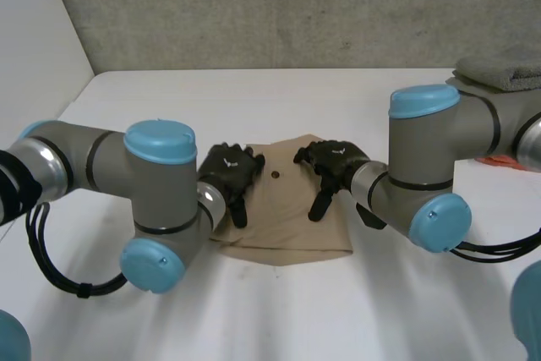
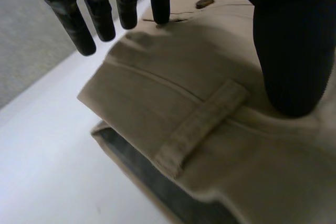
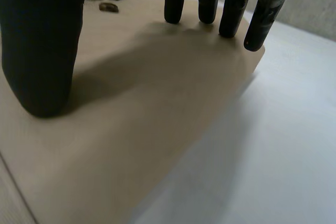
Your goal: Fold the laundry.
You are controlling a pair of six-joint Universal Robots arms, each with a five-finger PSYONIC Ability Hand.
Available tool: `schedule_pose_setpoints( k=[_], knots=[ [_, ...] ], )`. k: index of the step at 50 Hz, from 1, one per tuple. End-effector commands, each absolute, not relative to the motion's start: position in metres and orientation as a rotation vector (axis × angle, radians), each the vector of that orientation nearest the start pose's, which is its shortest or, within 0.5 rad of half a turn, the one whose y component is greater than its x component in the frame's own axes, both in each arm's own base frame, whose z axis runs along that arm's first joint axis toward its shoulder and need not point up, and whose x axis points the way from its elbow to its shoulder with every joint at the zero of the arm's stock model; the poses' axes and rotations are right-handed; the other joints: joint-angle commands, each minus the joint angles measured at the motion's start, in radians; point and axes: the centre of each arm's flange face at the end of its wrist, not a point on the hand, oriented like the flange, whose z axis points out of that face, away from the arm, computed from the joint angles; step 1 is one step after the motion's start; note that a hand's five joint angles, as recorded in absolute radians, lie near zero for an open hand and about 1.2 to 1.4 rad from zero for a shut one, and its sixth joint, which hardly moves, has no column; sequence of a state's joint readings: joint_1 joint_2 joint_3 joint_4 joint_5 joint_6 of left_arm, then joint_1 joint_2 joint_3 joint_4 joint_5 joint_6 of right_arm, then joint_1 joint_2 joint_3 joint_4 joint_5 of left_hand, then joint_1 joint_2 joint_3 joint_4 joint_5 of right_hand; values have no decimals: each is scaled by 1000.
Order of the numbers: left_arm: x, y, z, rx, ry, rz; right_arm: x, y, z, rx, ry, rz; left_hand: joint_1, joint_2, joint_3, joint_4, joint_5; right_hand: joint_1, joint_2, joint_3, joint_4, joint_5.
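Left hand (image 1: 228, 171) and right hand (image 1: 334, 162), fingers extended, lie on the folded tan trousers (image 1: 283, 221) at frame centre. Press evenly; avoid dragging.

Beige garment (image 1: 283, 217) L corner hidden behind L arm (image 1: 161, 200).

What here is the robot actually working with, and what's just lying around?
In the job: tan garment, flat on the white table; left hand and right hand, both open, resting on it.
Lying about: grey folded cloth at the table's far right corner; an orange thing beside the right arm.
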State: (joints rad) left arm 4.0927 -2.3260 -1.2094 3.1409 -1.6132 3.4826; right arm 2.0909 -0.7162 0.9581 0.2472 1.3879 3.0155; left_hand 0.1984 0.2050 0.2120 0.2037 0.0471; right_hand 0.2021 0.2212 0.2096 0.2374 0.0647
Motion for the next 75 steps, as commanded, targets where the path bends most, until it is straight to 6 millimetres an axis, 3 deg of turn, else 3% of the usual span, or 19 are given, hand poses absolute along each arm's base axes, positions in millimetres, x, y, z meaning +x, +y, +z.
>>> schedule_pose_setpoints(
  k=[1, 5, 8, 13, 14, 16, 20, 24, 32, 38, 47, 68, 75],
  knots=[
    [-346, -253, 126, 1281, 2444, -1737, 336, -303, 125, -1080, 2329, -1426, 3, -3, -10, -2, -20, -28, -47, -35, -63, -65],
    [-346, -253, 132, 1270, 2445, -1749, 336, -302, 132, -1094, 2322, -1460, 0, -6, -13, -5, -23, -28, -47, -35, -63, -65],
    [-348, -255, 148, 1247, 2419, -1821, 336, -302, 146, -1076, 2298, -1500, -2, -9, -16, -8, -26, -28, -47, -35, -63, -65],
    [-347, -256, 203, 1166, 2332, -2038, 332, -295, 199, -983, 2178, -1665, -11, -18, -25, -17, -35, -28, -47, -35, -63, -65],
    [-345, -256, 222, 1135, 2304, -2117, 330, -294, 206, -971, 2153, -1704, -11, -18, -25, -17, -35, -28, -47, -35, -63, -65],
    [-343, -254, 238, 1101, 2284, -2184, 328, -288, 223, -959, 2084, -1794, -14, -21, -28, -19, -37, -28, -47, -35, -63, -65],
    [-338, -246, 275, 1070, 2252, -2331, 322, -275, 231, -956, 2002, -1899, 0, -6, -13, -5, -23, -28, -47, -35, -63, -65],
    [-331, -237, 300, 1170, 2232, -2428, 313, -252, 227, -1016, 1976, -1935, 15, 8, 1, 10, -8, -28, -47, -35, -63, -65],
    [-314, -223, 306, 1543, 2374, -2350, 318, -203, 184, -1168, 1964, -1823, 12, 6, -1, 7, -11, -28, -47, -35, -63, -65],
    [-315, -210, 300, 1734, 2461, -2273, 328, -185, 147, -1226, 1945, -1757, 3, -3, -10, -2, -20, -28, -47, -35, -63, -65],
    [-315, -210, 300, 1732, 2463, -2275, 340, -194, 113, -1234, 1909, -1786, 3, -3, -10, -2, -20, -28, -47, -35, -63, -65],
    [-314, -211, 299, 1721, 2475, -2270, 370, -237, 102, -1238, 1861, -1957, 3, -3, -10, -2, -20, -23, -42, -31, -59, -61],
    [-314, -211, 299, 1721, 2477, -2268, 376, -244, 100, -1262, 1884, -1908, 3, -3, -10, -2, -20, 194, 174, 186, 158, 156]
  ],
)
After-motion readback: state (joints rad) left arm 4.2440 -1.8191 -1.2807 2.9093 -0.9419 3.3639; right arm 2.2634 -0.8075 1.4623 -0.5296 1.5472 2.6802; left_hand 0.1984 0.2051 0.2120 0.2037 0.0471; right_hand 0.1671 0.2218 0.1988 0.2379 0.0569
